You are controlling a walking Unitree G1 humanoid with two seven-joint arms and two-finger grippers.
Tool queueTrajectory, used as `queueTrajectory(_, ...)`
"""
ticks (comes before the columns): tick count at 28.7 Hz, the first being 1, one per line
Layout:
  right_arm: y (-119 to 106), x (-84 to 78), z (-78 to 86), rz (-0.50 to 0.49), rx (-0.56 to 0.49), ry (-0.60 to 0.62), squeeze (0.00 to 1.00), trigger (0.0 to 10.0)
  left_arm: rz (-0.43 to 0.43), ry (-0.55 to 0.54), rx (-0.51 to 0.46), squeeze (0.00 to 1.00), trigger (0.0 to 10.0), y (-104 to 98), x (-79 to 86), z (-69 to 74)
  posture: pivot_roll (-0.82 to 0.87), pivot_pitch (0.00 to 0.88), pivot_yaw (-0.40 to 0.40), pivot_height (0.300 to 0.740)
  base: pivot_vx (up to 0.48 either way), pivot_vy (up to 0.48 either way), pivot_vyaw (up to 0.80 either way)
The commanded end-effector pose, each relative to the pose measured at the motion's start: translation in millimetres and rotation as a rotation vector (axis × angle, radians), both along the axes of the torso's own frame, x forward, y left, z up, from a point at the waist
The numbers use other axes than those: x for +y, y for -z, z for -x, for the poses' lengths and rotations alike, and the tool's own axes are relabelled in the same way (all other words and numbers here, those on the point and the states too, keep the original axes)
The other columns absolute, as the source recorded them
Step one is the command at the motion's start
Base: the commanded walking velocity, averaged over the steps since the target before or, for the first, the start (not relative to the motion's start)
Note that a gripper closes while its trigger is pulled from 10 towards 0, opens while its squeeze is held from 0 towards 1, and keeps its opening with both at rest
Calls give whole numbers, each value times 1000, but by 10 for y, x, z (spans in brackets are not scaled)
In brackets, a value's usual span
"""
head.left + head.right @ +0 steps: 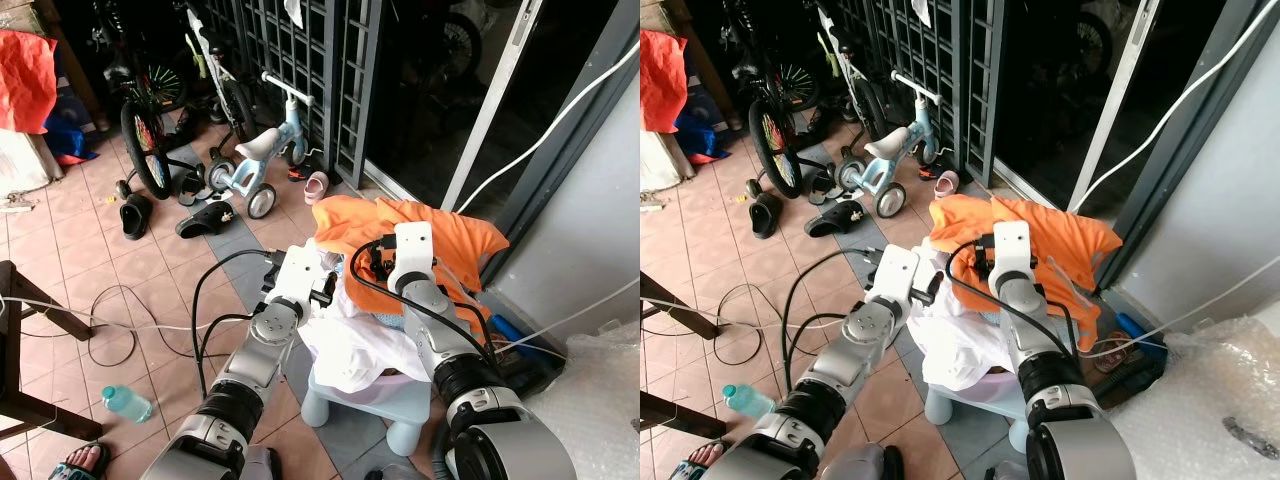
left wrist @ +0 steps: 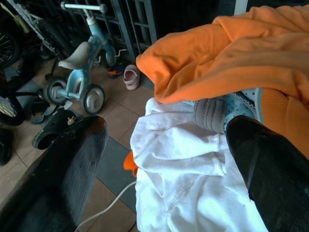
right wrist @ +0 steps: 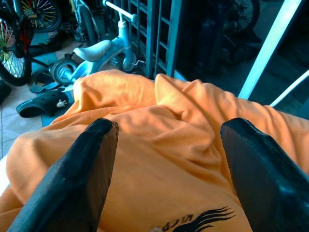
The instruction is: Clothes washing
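A heap of laundry sits on a pale blue plastic stool (image 1: pixel 372 403) right in front of me. An orange garment (image 1: pixel 445 238) lies on top, and a white garment (image 1: pixel 350 345) hangs down the near side. Between them peeks a grey and blue dotted cloth (image 2: pixel 217 113). My left gripper (image 2: pixel 166 126) is open just above the white garment (image 2: pixel 193 193), beside the orange edge. My right gripper (image 3: pixel 169 123) is open over the orange garment (image 3: pixel 164 145), with both fingers close above the cloth. Neither holds anything.
A small blue balance bike (image 1: pixel 255 160), a bicycle (image 1: pixel 145 140), sandals (image 1: pixel 205 220) and a pink shoe (image 1: pixel 316 185) lie ahead by the metal gate (image 1: pixel 290 50). Cables (image 1: pixel 120 325) and a water bottle (image 1: pixel 127 403) are on the tiles at left. Bubble wrap (image 1: pixel 600 380) is at right.
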State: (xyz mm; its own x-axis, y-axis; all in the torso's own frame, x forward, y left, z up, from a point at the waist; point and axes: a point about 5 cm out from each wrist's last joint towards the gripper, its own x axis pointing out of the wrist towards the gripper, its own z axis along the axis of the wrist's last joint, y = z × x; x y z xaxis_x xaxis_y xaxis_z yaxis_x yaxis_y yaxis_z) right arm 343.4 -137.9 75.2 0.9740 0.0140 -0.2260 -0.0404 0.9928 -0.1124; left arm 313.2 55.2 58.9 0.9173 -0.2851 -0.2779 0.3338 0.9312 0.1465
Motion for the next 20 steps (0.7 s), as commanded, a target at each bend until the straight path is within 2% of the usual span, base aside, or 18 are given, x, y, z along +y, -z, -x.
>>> queueTrajectory(1, 32, 9, 28, -3, 4, 6, 0, 10000, 2, 17, -57, 0, 10000, -105, -65, -28, -133, 0, 95, 740, 0, 0, 0)
queueTrajectory(3, 120, -7, 90, -23, 26, 19, 0, 10000, -9, 36, -65, 0, 10000, -93, -105, -1, -113, 0, 76, 740, 0, 0, 0)
queueTrajectory(6, 194, -22, 155, -51, 44, 33, 0, 10000, -1, 16, -71, 0, 10000, -87, -70, 2, -95, 0, 57, 740, 0, 0, 0)
queueTrajectory(8, 148, -45, 181, -70, 1, 32, 0, 10000, 18, -36, -90, 0, 10000, -99, 53, 9, -74, 0, 39, 740, 0, 0, 0)
queueTrajectory(10, 61, -135, 249, -55, -80, 19, 0, 10000, 103, -107, -174, 0, 10000, -191, 333, 61, -71, 0, 26, 740, 0, 0, 0)
queueTrajectory(11, 40, -151, 269, -52, -94, 16, 0, 10000, 124, -116, -192, 0, 10000, -219, 391, 83, -71, 0, 24, 740, 0, 0, 0)
queueTrajectory(12, 40, -151, 269, -52, -94, 16, 0, 10000, 124, -116, -192, 0, 10000, -219, 391, 83, -71, 0, 24, 740, 0, 0, 0)
queueTrajectory(14, 3, -246, 343, -48, -125, 21, 0, 10000, 91, -179, -200, 0, 10000, -199, 612, 143, -68, 0, 19, 740, 0, 0, 0)
queueTrajectory(17, -51, -466, 477, -60, -149, 66, 0, 10000, 94, -253, -192, 0, 10000, -207, 917, 304, -55, 0, 2, 740, 0, 0, 0)
queueTrajectory(20, -54, -550, 555, -71, -138, 91, 0, 10000, 97, -285, -190, 0, 10000, -215, 1017, 425, -53, 0, 8, 740, 0, 0, 0)
